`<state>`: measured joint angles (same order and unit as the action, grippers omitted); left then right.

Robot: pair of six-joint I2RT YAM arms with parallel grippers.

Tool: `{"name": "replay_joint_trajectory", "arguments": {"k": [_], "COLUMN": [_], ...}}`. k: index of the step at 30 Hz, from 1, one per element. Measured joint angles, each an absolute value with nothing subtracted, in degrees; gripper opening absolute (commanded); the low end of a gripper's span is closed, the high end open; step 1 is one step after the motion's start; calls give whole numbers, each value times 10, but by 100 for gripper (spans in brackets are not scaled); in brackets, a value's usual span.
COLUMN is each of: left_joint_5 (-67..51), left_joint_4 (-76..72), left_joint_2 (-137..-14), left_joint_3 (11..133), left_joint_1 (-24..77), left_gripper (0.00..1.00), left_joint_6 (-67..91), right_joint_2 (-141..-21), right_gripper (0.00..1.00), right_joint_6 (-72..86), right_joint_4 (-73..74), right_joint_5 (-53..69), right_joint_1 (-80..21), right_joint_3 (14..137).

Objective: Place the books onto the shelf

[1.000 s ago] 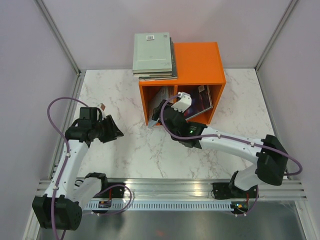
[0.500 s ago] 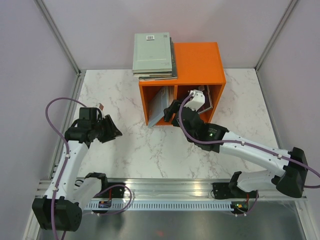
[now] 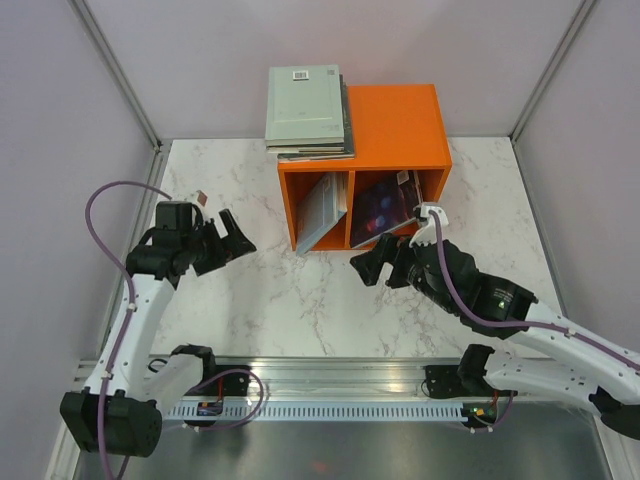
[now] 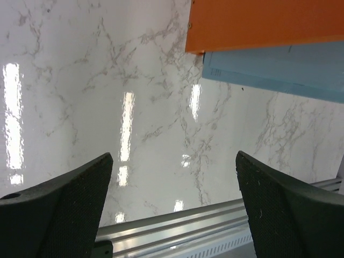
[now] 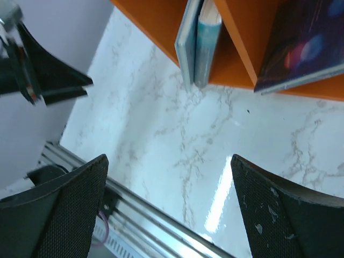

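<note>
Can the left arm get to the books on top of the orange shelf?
Probably yes. The left gripper is open and empty, and nothing stands between it and the pile of books on top of the shelf, at its left. It must reach up, though.

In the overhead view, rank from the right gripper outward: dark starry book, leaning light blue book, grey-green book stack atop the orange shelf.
1. Dark starry book, right cubby, just beyond the right gripper.
2. Leaning light blue book, left cubby.
3. Grey-green book stack, atop the orange shelf, farthest.
</note>
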<state>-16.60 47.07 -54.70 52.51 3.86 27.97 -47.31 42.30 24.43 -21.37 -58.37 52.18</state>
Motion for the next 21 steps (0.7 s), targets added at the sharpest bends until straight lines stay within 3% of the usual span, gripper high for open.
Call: {"name": "replay_joint_trajectory", "arguments": {"k": [6, 14, 21], "left_joint_5": [-110, -46, -11], "left_joint_4": [381, 134, -2], "left_joint_2": [-523, -307, -333], "left_joint_3": [533, 293, 154], "left_joint_1": [59, 65, 64], "left_gripper": [100, 100, 100], "left_joint_6": [261, 142, 80], "right_joint_2": [-474, -426, -342], "right_gripper": [98, 98, 98], "right_joint_6": [416, 375, 345], "right_joint_4": [323, 359, 375], "right_joint_5": [-184, -253, -275], "right_joint_1": [-584, -584, -584], "right_joint_3": [530, 546, 528]}}
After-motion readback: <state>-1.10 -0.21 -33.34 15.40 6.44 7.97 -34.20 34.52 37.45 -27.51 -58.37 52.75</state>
